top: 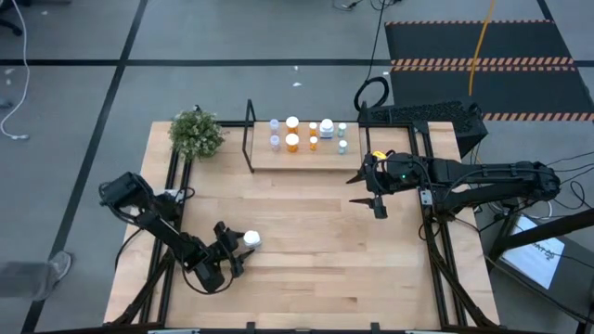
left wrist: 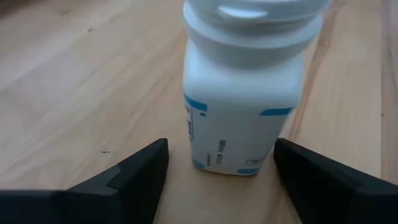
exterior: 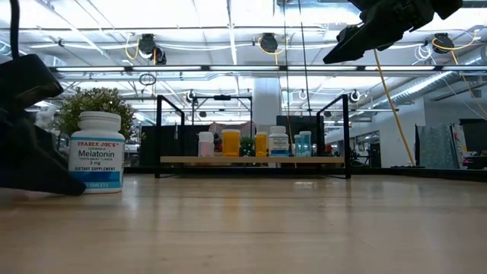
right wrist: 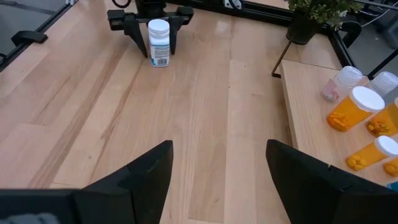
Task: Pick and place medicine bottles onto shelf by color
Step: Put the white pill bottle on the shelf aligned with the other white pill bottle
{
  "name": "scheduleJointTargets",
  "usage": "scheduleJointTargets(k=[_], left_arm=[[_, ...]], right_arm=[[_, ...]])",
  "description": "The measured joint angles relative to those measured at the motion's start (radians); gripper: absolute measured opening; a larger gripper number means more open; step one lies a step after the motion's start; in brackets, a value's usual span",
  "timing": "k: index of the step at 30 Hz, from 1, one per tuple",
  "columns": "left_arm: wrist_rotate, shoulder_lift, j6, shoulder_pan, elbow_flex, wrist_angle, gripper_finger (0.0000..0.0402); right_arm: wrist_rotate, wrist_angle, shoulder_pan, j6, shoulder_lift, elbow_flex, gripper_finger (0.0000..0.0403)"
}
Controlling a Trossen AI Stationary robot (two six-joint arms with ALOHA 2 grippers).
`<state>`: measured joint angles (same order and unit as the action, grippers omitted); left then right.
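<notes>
A white medicine bottle (top: 250,239) with a white cap and blue-printed label stands upright on its base on the tabletop, near the front left (exterior: 97,152). My left gripper (top: 237,249) is low at the table and open. Its fingers stand either side of the bottle's lower body (left wrist: 239,124), and no touch shows. The shelf (top: 269,160) at the far middle carries several small bottles, orange (top: 292,141), clear, white and greenish, all upright (exterior: 230,143). My right gripper (top: 367,195) (right wrist: 217,155) hangs open and empty above the table, right of the shelf.
A potted plant (top: 197,133) stands at the far left corner beside the shelf's black end frame (top: 249,134). A black device (top: 422,113) lies behind the shelf's right end. Bare wood stretches between the white bottle and the shelf (right wrist: 205,93).
</notes>
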<state>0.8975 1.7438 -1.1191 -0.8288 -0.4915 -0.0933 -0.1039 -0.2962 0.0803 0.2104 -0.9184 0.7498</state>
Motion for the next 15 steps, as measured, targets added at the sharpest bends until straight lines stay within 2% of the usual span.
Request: scheduleJointTargets(k=[4,11,15], left_arm=[[0.035,0.02,0.021,-0.018,0.001,-0.029,0.0285],[0.034,0.02,0.065,-0.006,0.0,-0.036,0.0231],[0.035,0.02,0.117,0.016,0.0,-0.05,0.0217]], right_arm=[[0.0,0.0,0.0,0.0,0.0,0.0,0.0254],[0.001,0.012,0.0,0.002,0.0,0.0,0.0254],[0.001,0.017,0.0,0.003,0.0,0.0,0.0254]])
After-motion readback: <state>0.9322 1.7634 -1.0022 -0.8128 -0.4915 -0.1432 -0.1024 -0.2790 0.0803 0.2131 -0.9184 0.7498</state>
